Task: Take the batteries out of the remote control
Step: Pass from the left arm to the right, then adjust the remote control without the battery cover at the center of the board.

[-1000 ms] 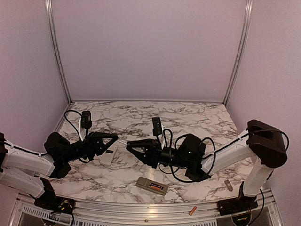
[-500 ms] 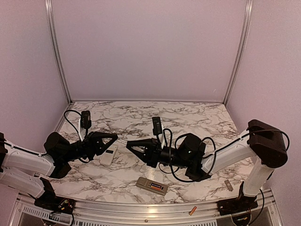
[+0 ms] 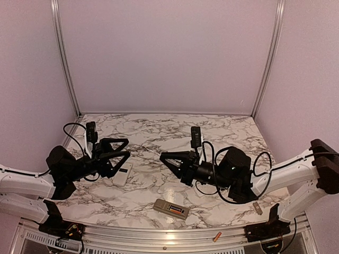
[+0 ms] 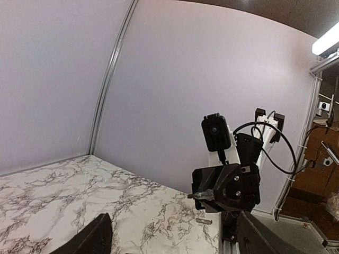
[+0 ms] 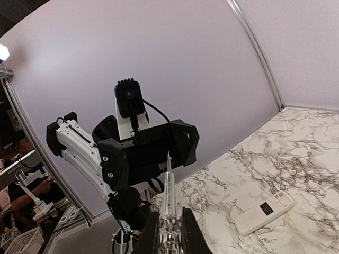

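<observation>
The grey remote control (image 3: 160, 205) lies near the table's front edge, its bay open with an orange-red battery (image 3: 175, 211) inside. Another orange battery (image 3: 217, 236) lies on the front rail. My right gripper (image 3: 163, 157) hovers above the table middle, shut on a clear-handled screwdriver (image 5: 169, 203) that points at the left gripper. My left gripper (image 3: 127, 147) faces it from the left, open and empty, its fingers (image 4: 95, 239) spread wide. In the left wrist view the screwdriver tip (image 4: 198, 195) pokes out of the right gripper (image 4: 212, 194).
A flat white piece with a black label (image 3: 123, 173) lies under the left gripper, also visible in the right wrist view (image 5: 265, 211). A small grey piece (image 3: 257, 208) rests at the front right. Walls enclose the table on three sides.
The left gripper has opened and let go of the screwdriver. The right arm has drawn back to the right with the screwdriver in its shut jaws, widening the gap between the grippers.
</observation>
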`<act>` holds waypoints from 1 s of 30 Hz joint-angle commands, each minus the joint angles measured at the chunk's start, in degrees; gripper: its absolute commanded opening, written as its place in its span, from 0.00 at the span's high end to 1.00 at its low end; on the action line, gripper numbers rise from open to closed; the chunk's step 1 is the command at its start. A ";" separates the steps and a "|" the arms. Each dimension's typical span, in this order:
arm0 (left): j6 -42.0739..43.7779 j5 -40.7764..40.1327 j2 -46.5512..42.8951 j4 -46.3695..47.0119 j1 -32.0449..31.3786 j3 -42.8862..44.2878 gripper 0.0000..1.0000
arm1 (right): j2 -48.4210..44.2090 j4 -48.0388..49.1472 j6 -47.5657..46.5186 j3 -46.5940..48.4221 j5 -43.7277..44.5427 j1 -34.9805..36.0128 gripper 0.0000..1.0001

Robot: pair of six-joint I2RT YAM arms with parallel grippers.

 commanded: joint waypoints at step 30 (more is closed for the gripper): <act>24.96 -18.41 1.85 -15.10 -0.08 -2.01 0.01 | -34.47 -39.75 -6.14 -11.44 24.78 -0.07 1.00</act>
